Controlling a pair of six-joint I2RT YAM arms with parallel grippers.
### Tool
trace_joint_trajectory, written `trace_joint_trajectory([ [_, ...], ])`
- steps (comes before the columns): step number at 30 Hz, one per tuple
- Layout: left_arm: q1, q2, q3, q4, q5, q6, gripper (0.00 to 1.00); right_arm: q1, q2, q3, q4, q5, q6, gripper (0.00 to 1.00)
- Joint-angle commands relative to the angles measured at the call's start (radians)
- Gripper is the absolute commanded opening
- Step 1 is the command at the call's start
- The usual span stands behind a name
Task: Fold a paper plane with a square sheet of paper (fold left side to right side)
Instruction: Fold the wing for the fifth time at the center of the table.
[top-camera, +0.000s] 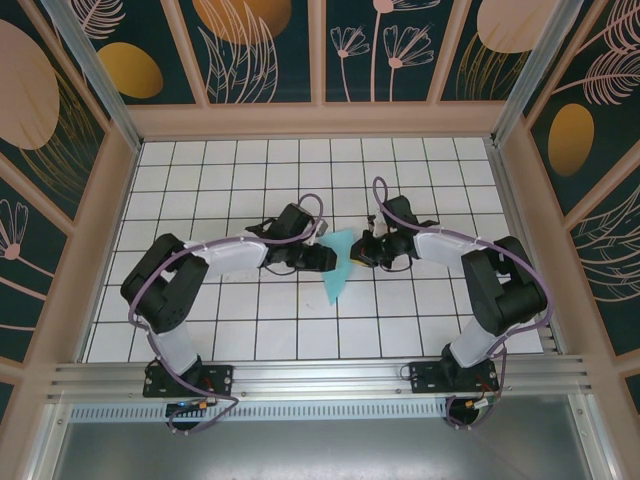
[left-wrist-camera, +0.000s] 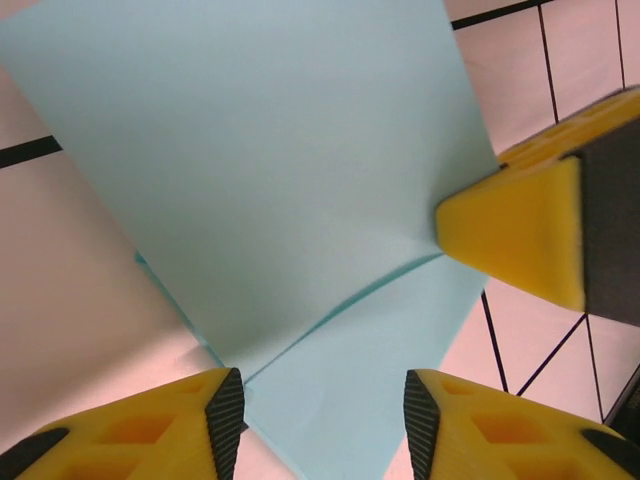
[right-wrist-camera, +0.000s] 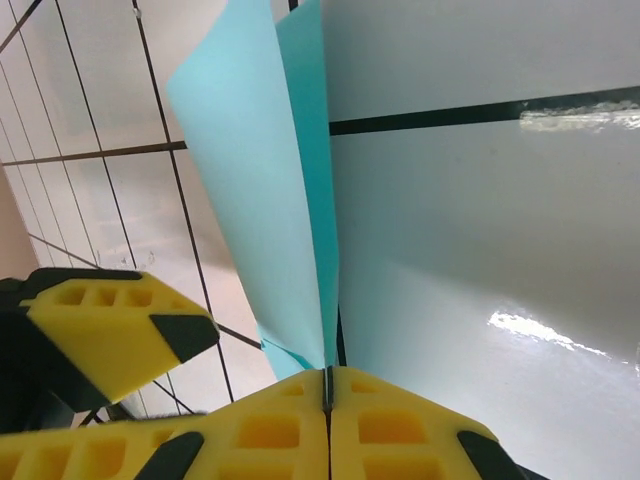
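The turquoise sheet of paper (top-camera: 337, 272), folded into a narrow pointed shape, lies mid-table between both grippers. In the left wrist view the paper (left-wrist-camera: 280, 150) shows two layers meeting along a crease, with one flap raised. My left gripper (top-camera: 330, 258) is at its left edge, and its jaws (left-wrist-camera: 322, 410) stand open with the lower layer lying between them, untouched. My right gripper (top-camera: 360, 252) is shut on the paper's right edge; the paper (right-wrist-camera: 265, 180) rises upright out of the closed pads (right-wrist-camera: 328, 378). One right fingertip (left-wrist-camera: 515, 235) presses at the crease.
The white grid-tiled table (top-camera: 240, 320) is walled by wooden-framed patterned panels (top-camera: 90, 230) on three sides. An aluminium rail (top-camera: 320, 375) runs along the near edge by the arm bases. A left finger (right-wrist-camera: 110, 325) sits close beside the right gripper.
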Motion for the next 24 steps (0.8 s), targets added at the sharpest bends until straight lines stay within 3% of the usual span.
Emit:
trace_joint_trajectory([
  [1,-0.046,-0.028,0.039,-0.079,-0.084,0.04,0.51,-0.001,0.016,0.03,-0.042,0.009,-0.014,0.07],
  [13,-0.174,0.05,0.138,-0.163,-0.239,0.016,0.63,-0.001,0.022,0.038,-0.05,0.002,-0.009,0.07],
  [24,-0.255,0.117,0.195,-0.239,-0.417,0.004,0.67,-0.004,0.028,0.033,-0.047,-0.032,0.014,0.08],
])
